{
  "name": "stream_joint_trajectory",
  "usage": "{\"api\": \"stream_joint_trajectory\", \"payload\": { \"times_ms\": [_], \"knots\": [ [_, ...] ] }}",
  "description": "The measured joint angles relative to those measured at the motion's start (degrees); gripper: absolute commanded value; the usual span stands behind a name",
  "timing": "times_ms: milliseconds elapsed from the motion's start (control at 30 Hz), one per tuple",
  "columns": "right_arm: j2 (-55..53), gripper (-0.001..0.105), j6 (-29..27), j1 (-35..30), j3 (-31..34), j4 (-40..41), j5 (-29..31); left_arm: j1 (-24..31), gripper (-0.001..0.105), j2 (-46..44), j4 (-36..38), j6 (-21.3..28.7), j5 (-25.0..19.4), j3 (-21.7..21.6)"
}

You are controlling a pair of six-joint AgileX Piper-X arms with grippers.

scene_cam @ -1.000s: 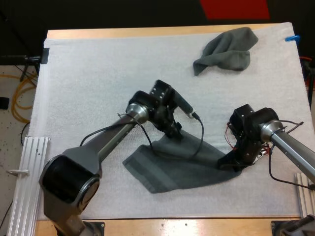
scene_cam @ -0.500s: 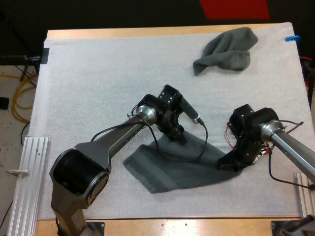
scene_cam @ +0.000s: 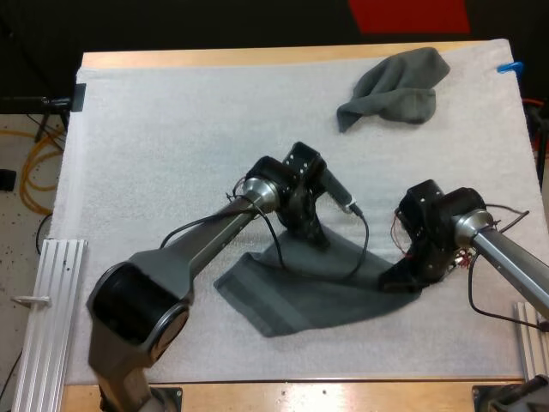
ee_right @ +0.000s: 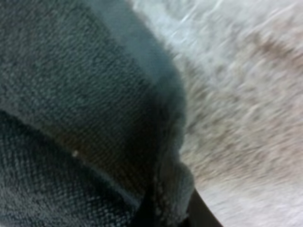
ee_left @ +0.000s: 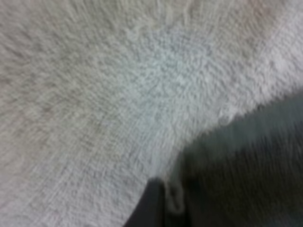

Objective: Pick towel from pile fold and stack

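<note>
my left claw (scene_cam: pixel 316 239) pinches the towel (scene_cam: pixel 317 296) at its far edge, right claw (scene_cam: pixel 401 280) clamps its right corner. bare mat (scene_cam: pixel 154 129) lies left and beyond; crumpled towel (scene_cam: pixel 396 87) sits well apart, far right.

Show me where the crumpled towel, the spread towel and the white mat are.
crumpled towel (scene_cam: pixel 399 86): high view, on its bunched middle.
spread towel (scene_cam: pixel 300 300): high view, on its flat middle.
white mat (scene_cam: pixel 171 146): high view, on a bare part.

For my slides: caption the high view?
Left gripper and right gripper pinch the flat towel at its edges; crumpled towel far right on mat.
</note>
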Motion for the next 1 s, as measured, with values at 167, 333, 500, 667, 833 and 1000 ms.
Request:
{"api": "stream_joint_trajectory", "payload": {
  "times_ms": [167,333,500,667,833,1000],
  "knots": [
    [-5.45,0.000,0.01,0.00,-4.50,-1.49,10.19,0.00,0.000,-7.58,1.57,0.00,-0.93,-3.42],
    [-12.42,0.000,0.01,0.00,-11.86,-4.46,15.11,0.79,0.000,-16.87,2.54,0.00,-3.83,-5.39],
    [-16.92,0.000,0.01,0.00,-19.57,-5.08,15.79,3.65,0.000,-25.89,2.75,-1.40,-4.17,-5.91],
    [-20.43,0.000,0.01,0.00,-23.87,-4.44,11.59,5.04,0.000,-34.22,4.05,-1.69,-4.44,-5.91],
    [-23.98,0.000,0.13,2.10,-25.50,0.48,8.82,2.97,0.000,-39.41,10.25,-5.05,-3.03,-5.91],
    [-28.44,0.000,0.91,6.18,-25.50,7.55,8.25,-1.47,0.000,-42.23,16.03,-9.63,-3.25,-5.91]
  ]
}}
